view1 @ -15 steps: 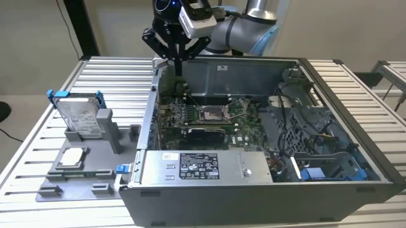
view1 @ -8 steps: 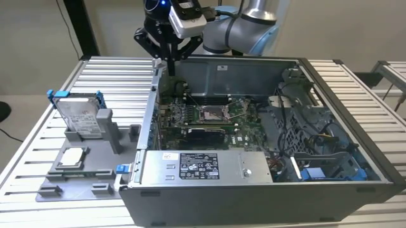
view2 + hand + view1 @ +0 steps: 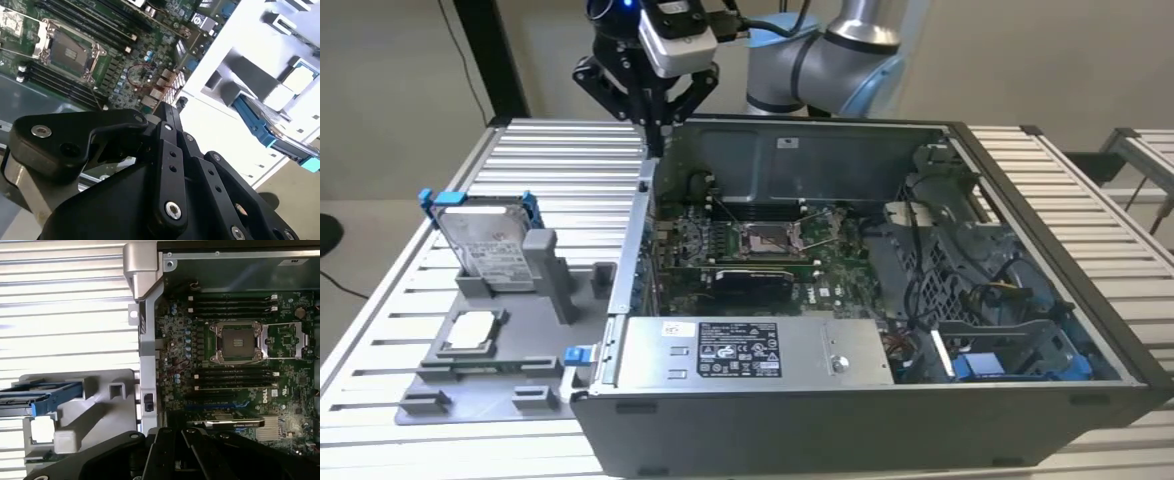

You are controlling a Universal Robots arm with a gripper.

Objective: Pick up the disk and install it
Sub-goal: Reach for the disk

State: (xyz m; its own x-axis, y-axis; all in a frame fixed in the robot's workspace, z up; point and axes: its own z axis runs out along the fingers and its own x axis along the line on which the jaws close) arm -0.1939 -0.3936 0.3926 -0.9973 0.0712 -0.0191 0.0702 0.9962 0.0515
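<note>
The disk (image 3: 491, 250), silver-grey with a white label and a bright blue bracket, stands on edge in a grey holder (image 3: 540, 290) at the exterior view's left, beside the open computer case (image 3: 624, 280). In both wrist views its blue bracket (image 3: 260, 125) (image 3: 45, 395) shows edge-on. My gripper (image 3: 655, 128) hangs high over the case's back left corner, well behind the disk and apart from it. Its black fingers (image 3: 169, 122) are shut together with nothing between them.
The case holds a green motherboard (image 3: 761, 240), a grey power supply with a white label (image 3: 747, 350) and a drive cage with blue parts (image 3: 1014, 355). A small square silver chip (image 3: 471, 330) lies on the grey holder plate. The slatted table (image 3: 560, 150) lies around it.
</note>
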